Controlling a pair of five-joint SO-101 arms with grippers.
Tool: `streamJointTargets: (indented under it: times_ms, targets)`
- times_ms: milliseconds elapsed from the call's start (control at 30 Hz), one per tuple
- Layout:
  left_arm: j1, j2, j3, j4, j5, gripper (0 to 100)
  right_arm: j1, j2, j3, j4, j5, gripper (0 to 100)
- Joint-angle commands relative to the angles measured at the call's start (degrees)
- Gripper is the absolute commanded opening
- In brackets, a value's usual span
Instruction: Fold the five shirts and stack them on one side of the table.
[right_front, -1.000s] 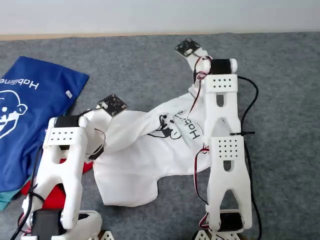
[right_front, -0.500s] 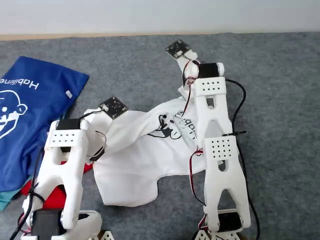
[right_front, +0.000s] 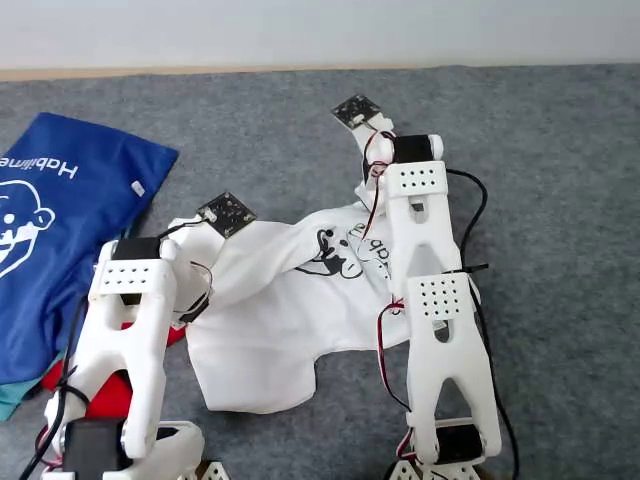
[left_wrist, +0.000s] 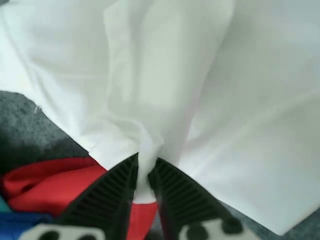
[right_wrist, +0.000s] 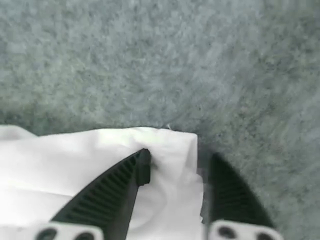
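A crumpled white shirt (right_front: 270, 320) with a dark print lies on the grey table between the two arms. My left gripper (left_wrist: 146, 167) is shut on a raised fold of the white shirt (left_wrist: 200, 75) at its left edge, next to a red shirt (left_wrist: 50, 182). My right gripper (right_wrist: 177, 167) is open at the shirt's far right corner (right_wrist: 170, 145). One finger (right_wrist: 141, 165) rests on the cloth and the other finger (right_wrist: 227, 185) stands just past its edge, over the carpet. In the high view the right arm (right_front: 415, 185) covers that corner.
A blue shirt (right_front: 70, 220) with white print lies spread at the left. A red shirt (right_front: 110, 385) and a bit of teal cloth (right_front: 10, 400) lie under the left arm (right_front: 130, 300). Grey carpet (right_front: 560, 200) lies bare on the right and at the back.
The right arm has swung left toward the table's middle, but the white shirt has stayed where it was. The left arm has kept its grip and hardly moved.
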Motion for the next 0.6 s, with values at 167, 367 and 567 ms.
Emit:
streamJointTargets:
  times_ms: [167,367,567]
  targets:
    - [0.18,-2.55,-1.63,-0.53,0.97,0,-0.31,-4.26,-5.98,1.98,4.84,1.0]
    - [-0.09,-2.55,-16.48,-0.53,13.98,0,0.92,-14.9,-7.12,4.44,4.92,0.9]
    - [0.18,-2.02,-31.25,-1.76,23.03,0,5.14,-23.6,-7.12,2.59,4.84,1.0]
